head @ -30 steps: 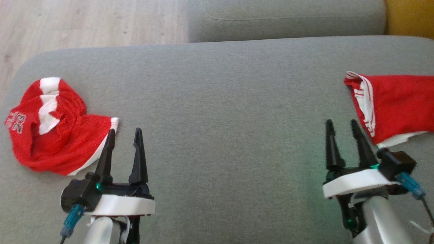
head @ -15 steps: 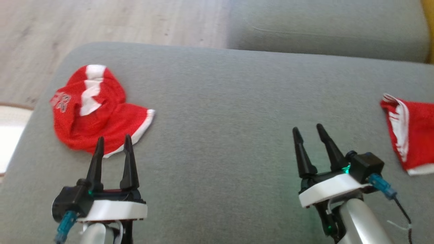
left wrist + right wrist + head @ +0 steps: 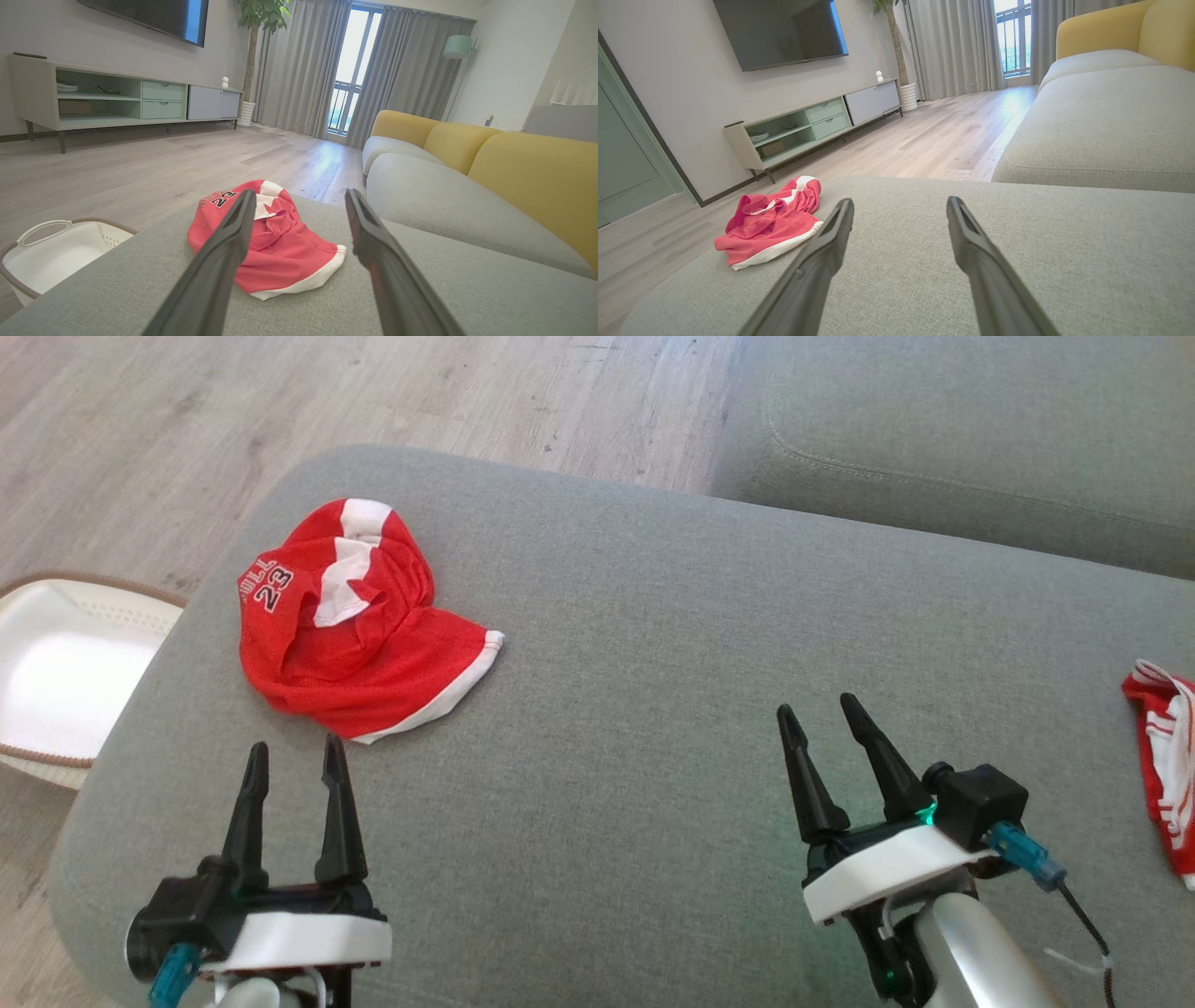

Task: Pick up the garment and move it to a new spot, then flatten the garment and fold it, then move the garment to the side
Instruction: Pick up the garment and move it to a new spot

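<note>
At the far left a white laundry basket with a brown rim stands on the wood floor beside the grey sofa seat; on that seat, near its left end, lies the red jersey, crumpled in a heap with white trim and the number 23 showing; the left claw hangs just short of it on the robot's side, fingers spread wide and holding nothing, tips pointing at the jersey's white hem but apart from it; in the left wrist view the jersey lies straight ahead between the two fingers; further right the right claw hovers over bare upholstery, likewise wide and empty, well apart from the jersey, which its wrist view shows off to the left; at the right edge a second red-and-white garment lies on the seat, cut off by the frame. Against the frame of a second ago the whole head view has swung to the left; the camera has turned, so the jersey now sits nearer the picture's middle, the basket has come into frame and the second garment has slid almost out; then the left claw's fingers overlapped the jersey's hem in the picture, now they sit clear below it; both claws are as wide as before.
</note>
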Robot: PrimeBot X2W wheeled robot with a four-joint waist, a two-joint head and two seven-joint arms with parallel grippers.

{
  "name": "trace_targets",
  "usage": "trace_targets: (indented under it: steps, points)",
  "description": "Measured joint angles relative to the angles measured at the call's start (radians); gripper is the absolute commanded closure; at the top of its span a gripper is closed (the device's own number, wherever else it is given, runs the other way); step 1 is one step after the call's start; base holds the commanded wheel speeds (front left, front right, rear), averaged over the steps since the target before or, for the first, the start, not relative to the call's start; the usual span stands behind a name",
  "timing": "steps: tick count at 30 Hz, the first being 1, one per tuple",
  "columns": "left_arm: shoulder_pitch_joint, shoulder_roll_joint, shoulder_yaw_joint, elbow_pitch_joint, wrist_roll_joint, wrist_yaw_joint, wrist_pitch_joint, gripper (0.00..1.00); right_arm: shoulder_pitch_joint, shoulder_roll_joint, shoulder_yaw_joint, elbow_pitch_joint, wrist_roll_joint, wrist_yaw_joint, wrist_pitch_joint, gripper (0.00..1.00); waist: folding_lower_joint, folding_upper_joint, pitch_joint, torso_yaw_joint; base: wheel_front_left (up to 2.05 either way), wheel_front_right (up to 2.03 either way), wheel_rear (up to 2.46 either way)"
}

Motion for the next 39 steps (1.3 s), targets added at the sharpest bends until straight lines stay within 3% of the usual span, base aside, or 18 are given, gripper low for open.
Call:
trace_targets:
  steps: [11, 16, 21, 25, 30, 39]
  points:
    - [-0.002, 0.0, 0.038, -0.016, 0.008, 0.0, 0.0, 0.0, -0.001, 0.0, -0.003, -0.008, -0.004, 0.0, 0.001, 0.0, 0.0, 0.0, 0.034, -0.006, 0.0, 0.0, 0.0]
    - [-0.078, 0.006, 0.091, 0.012, 0.039, -0.01, 0.0, 0.0, -0.011, 0.0, -0.034, -0.044, -0.034, 0.0, 0.02, 0.0, 0.0001, 0.0, 0.088, -0.017, 0.0, 0.0, 0.0]
    - [-0.232, 0.077, 0.104, 0.151, 0.067, -0.019, 0.003, 0.0, -0.062, -0.001, -0.068, -0.112, -0.086, 0.0, 0.057, 0.0, 0.0002, 0.0, 0.161, -0.036, 0.0, 0.0, 0.0]
    - [-0.39, 0.16, 0.093, 0.291, 0.067, -0.036, 0.074, 0.0, -0.08, -0.001, -0.106, -0.177, -0.119, 0.0, 0.091, 0.0, 0.0003, 0.0, 0.224, -0.053, 0.0, 0.0, 0.0]
    - [-0.56, 0.235, 0.033, 0.439, 0.051, -0.046, 0.173, 0.0, -0.09, -0.001, -0.135, -0.241, -0.145, 0.0, 0.124, 0.0, 0.0003, 0.0, 0.288, -0.071, 0.0, 0.0, 0.0]
    - [-0.751, 0.331, -0.239, 0.648, -0.142, -0.053, 0.388, 0.0, -0.131, -0.003, -0.144, -0.316, -0.17, 0.0, 0.16, 0.0, 0.0004, -0.0001, 0.4, -0.131, 0.0, 0.0, 0.0]
